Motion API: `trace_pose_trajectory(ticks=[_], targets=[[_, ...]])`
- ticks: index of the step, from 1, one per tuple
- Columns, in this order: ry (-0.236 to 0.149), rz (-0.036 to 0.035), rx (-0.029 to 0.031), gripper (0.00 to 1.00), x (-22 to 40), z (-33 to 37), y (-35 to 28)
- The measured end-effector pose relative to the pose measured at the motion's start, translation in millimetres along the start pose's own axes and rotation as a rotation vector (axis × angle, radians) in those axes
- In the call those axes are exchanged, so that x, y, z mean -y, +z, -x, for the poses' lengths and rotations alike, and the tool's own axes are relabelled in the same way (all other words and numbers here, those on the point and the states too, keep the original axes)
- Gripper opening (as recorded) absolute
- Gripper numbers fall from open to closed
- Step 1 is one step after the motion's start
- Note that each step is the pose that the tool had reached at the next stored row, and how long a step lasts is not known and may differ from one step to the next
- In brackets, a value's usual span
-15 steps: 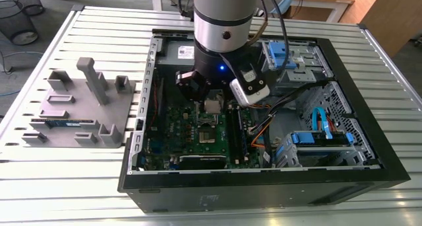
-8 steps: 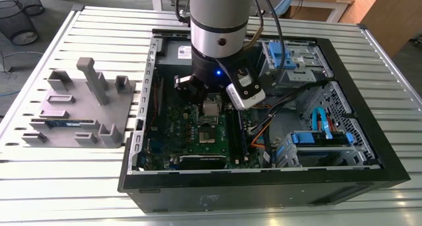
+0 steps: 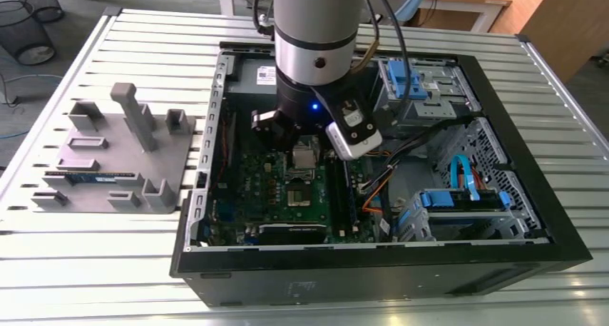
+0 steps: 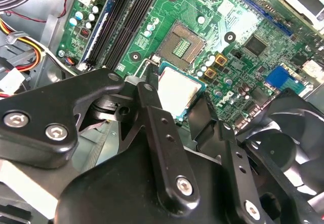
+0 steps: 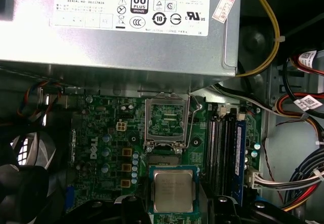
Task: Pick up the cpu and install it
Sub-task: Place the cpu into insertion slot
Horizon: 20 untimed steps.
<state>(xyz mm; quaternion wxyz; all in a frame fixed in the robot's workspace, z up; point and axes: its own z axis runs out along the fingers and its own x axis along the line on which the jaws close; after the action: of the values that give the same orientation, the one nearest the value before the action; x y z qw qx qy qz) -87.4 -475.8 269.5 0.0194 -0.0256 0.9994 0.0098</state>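
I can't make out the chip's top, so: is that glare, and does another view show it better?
Yes: in the second wrist view glare whitens the cpu held in the end effector; in the first wrist view its metal top is evenly lit, grey, with no hot spot.

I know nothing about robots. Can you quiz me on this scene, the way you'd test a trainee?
1. True or false: the cpu already sits in the socket.
2. What does the gripper hold? A) a screwdriver B) the cpu C) a spoon
3. Fill in: the grey holder stands on the exterior view's ___ of the computer case.
Key: 1 false; 2 B; 3 left.
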Motion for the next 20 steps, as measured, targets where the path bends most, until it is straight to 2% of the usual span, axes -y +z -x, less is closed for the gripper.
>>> trace_pose_trajectory(ticks=[20], targets=[[0.0, 0.0, 0.0, 0.47, 0.0, -2.6, 5.8]])
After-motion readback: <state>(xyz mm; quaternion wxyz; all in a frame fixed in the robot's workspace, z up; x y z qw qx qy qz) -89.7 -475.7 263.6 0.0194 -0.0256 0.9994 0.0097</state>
